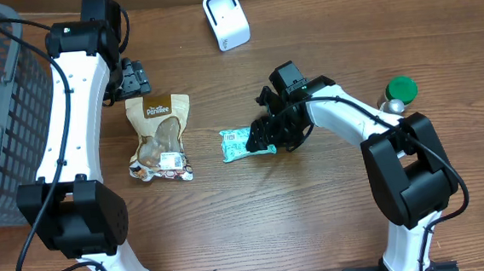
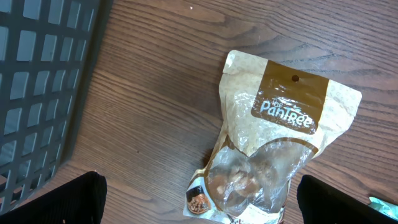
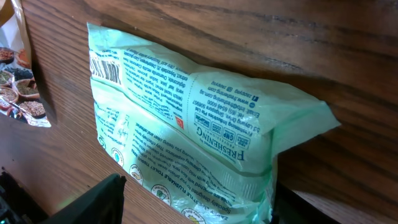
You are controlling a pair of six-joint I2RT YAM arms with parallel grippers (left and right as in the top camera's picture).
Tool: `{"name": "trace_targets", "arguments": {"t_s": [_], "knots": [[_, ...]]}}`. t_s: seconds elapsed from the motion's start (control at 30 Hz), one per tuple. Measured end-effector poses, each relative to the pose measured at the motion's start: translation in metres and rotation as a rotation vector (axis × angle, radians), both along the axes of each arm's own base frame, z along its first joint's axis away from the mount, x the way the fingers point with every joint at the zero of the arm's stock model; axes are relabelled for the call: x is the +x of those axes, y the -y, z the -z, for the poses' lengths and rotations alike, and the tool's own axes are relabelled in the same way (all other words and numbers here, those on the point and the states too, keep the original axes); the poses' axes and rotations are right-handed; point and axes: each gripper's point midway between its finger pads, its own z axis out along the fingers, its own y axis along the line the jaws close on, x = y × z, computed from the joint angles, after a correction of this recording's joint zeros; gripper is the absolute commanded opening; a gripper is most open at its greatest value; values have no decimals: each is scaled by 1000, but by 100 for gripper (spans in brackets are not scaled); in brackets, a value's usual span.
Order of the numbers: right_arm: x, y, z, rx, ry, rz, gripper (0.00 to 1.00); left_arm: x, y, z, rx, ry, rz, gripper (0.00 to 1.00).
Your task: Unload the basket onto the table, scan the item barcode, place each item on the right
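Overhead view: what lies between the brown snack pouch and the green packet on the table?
Nothing: in the overhead view, the strip of table between the brown snack pouch and the green packet is bare wood.

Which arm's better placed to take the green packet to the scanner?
Right. The right gripper straddles the green packet, barcode showing; the left gripper hangs open over the brown bag, farther away.
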Motion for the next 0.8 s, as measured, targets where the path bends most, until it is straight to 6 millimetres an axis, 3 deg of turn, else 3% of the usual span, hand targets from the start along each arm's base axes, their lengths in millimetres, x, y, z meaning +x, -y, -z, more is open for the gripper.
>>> {"name": "trace_targets", "arguments": {"t_s": [0.1, 0.8], "knots": [[0, 0, 0, 2, -3, 3, 76, 0, 0, 0, 0, 0, 0, 100], [11, 15, 0, 0, -27, 91, 79, 0, 0, 0, 0, 0, 0, 99]]}}
